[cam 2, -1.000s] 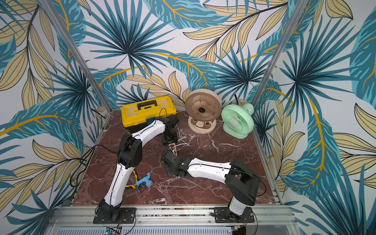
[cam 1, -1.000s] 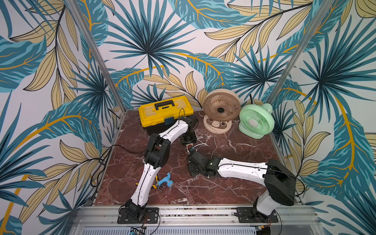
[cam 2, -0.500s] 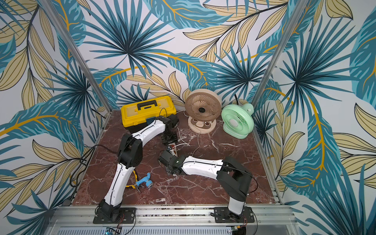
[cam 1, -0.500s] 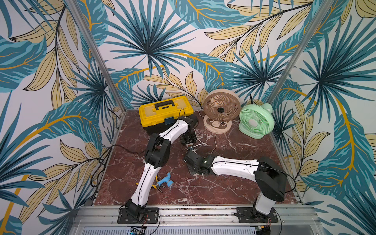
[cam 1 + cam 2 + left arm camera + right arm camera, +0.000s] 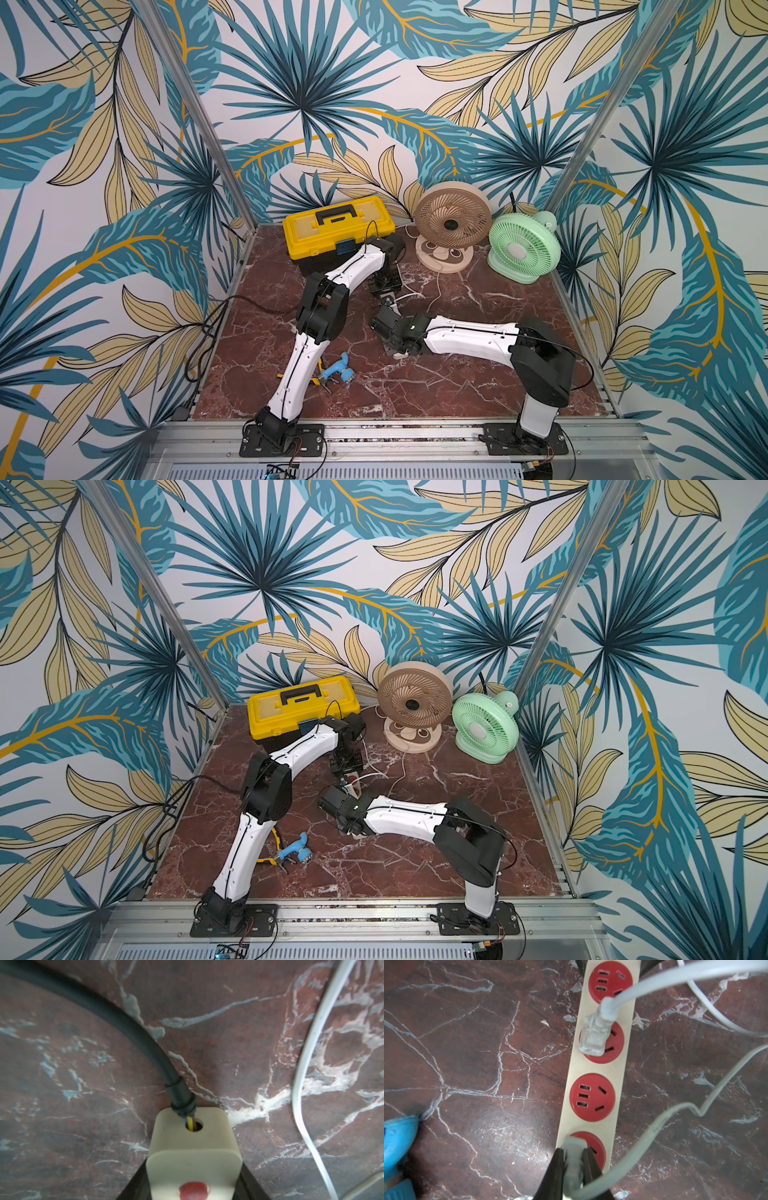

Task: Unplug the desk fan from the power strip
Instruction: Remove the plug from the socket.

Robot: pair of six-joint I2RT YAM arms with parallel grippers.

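Down at the end of the strip nearest the arm bases, I've got the right gripper (image 5: 574,1160) pinching the grey plug (image 5: 574,1145) from both sides. That plug sits at the last red socket of the power strip (image 5: 596,1068). My left gripper (image 5: 194,1180) is clamped across the opposite end, the one with the red button (image 5: 193,1190) and the black cable (image 5: 124,1018) coming out. Going along the row, the next socket is free, then one holds a white plug (image 5: 592,1036), then another free one. The strip lies flat on the marble table (image 5: 478,374), roughly mid-table between both arms. Against the back wall stand a yellow toolbox (image 5: 336,228), a beige fan (image 5: 453,216) and a green fan (image 5: 523,247). I can't tell which fan the grey lead (image 5: 654,1126) runs to.
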